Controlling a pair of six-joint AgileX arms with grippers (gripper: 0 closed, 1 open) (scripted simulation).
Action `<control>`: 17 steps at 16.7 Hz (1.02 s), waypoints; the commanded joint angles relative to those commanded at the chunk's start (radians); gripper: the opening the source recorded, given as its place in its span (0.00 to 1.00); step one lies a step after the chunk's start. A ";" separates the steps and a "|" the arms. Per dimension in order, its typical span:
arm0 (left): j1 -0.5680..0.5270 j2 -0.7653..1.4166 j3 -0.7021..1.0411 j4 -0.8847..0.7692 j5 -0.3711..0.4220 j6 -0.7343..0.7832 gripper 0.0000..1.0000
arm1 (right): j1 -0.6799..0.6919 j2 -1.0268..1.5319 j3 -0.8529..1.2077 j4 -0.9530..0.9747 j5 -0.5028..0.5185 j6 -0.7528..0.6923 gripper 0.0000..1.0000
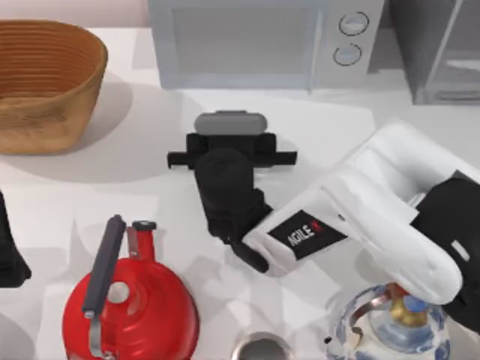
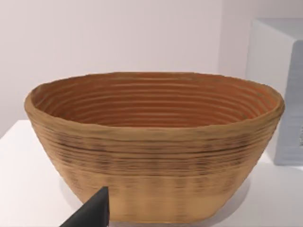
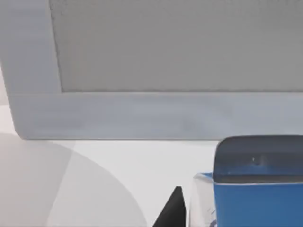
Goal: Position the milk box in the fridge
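Right gripper (image 1: 231,154): just in front of milk box (image 3: 255,182) and off to one side, fingers spread wide, gripping nothing. Risk: moving in off-centre, tipping the carton toward the microwave (image 1: 262,41) just beyond. Left arm sitting idle.

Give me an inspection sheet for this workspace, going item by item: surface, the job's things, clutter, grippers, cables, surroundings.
Surface: white table, shadows on it.
Job's things: milk box in front of the microwave; its grey cap shows beside the right gripper. Fridge at the table's far right corner, door looks closed.
Clutter: wicker basket far left; microwave at the back; red kettle near front; blue-and-white porcelain kettle front right; metal rim at the front edge.
Grippers: right gripper at the milk box, fingers hidden; left gripper parked at the left edge, facing the basket.
Cables: nothing seen.
Surroundings: plain pale wall.
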 joint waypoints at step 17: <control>0.000 0.000 0.000 0.000 0.000 0.000 1.00 | -0.004 -0.375 -0.005 -0.379 -0.011 0.008 0.00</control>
